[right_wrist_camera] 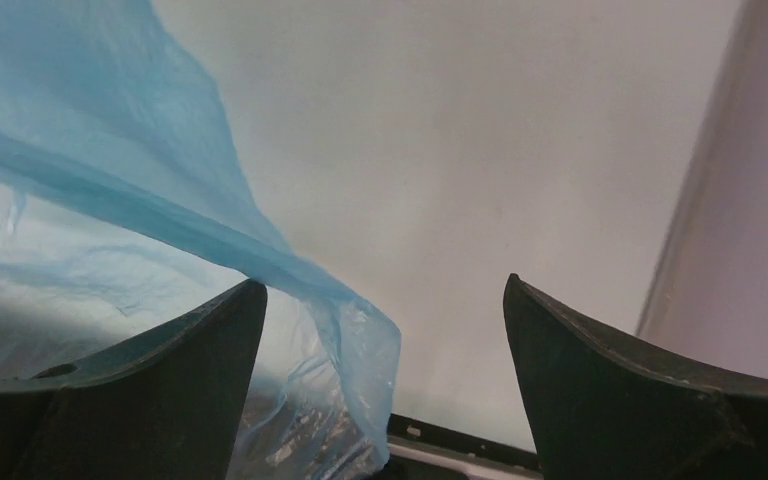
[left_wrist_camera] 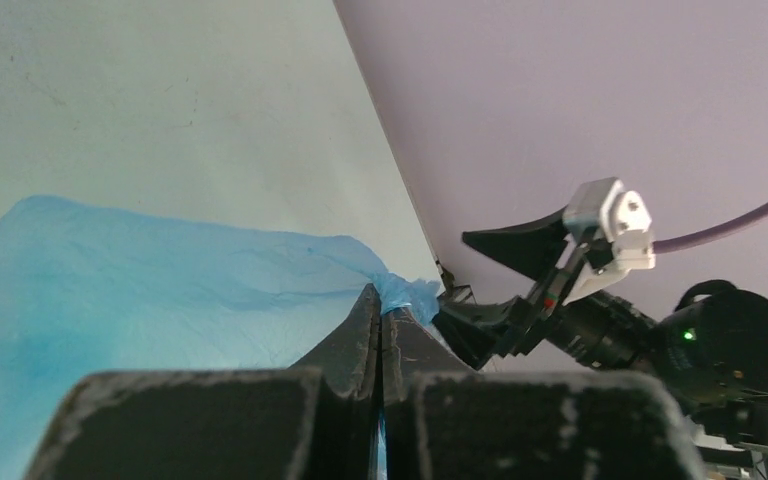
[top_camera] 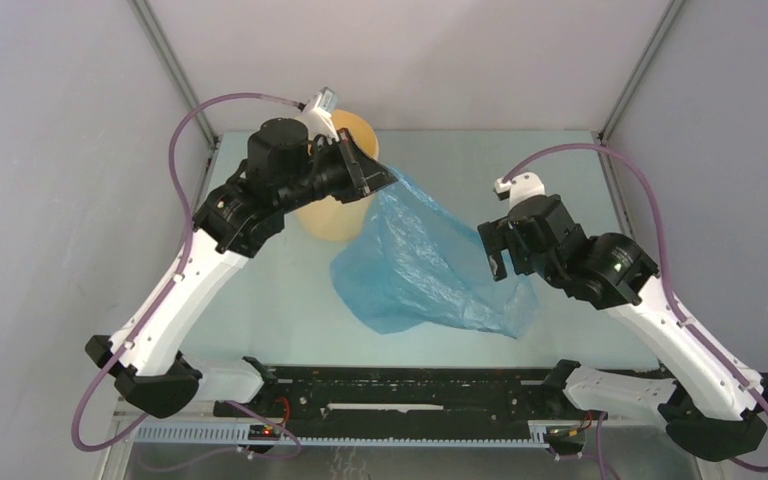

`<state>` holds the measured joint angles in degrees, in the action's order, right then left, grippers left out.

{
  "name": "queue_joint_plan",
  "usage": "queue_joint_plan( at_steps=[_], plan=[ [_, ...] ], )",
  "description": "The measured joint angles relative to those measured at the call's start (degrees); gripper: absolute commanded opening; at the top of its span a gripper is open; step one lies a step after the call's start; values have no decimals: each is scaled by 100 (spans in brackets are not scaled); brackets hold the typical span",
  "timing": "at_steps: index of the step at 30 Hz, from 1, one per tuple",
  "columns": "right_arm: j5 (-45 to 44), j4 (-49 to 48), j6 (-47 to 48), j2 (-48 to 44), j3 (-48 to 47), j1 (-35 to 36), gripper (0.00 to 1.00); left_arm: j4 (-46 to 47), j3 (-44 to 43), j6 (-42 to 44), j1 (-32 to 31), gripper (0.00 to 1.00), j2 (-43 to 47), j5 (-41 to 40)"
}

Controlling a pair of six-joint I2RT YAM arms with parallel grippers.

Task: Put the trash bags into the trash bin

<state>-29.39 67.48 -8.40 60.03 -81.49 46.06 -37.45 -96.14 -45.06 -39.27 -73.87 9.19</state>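
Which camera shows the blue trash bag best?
Top external: nearly the whole bag shows, held by the left fingers beside the bin. The left wrist crops it at the pinched corner; the right wrist catches only an edge.

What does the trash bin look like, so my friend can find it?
Look at the far left part of the pale table, under the left arm. The trash bin is the round bucket standing there, partly hidden by that arm. It is the only yellow thing; the trash bag beside it is blue and crinkly.
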Motion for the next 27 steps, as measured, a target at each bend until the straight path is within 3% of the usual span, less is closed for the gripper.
queue_joint_plan(
  at_steps=[8, 16, 24, 27],
  plan=[
    [1672, -1165, 417, -310, 723, -138, 92, -31, 0, 2, 0, 0, 9, 4],
    [3860, -2306, 448, -205, 1582, -1209, 87, -105, 11, 2, 0, 0, 142, 7],
    [5167, -3029, 424, -68, 1845, -940, 87, -138, 13, 0, 0, 0, 354, 11],
    [5327, -3314, 363, -26, 1947, -826, 80, -155, 13, 0, 0, 0, 389, 17]
  ],
)
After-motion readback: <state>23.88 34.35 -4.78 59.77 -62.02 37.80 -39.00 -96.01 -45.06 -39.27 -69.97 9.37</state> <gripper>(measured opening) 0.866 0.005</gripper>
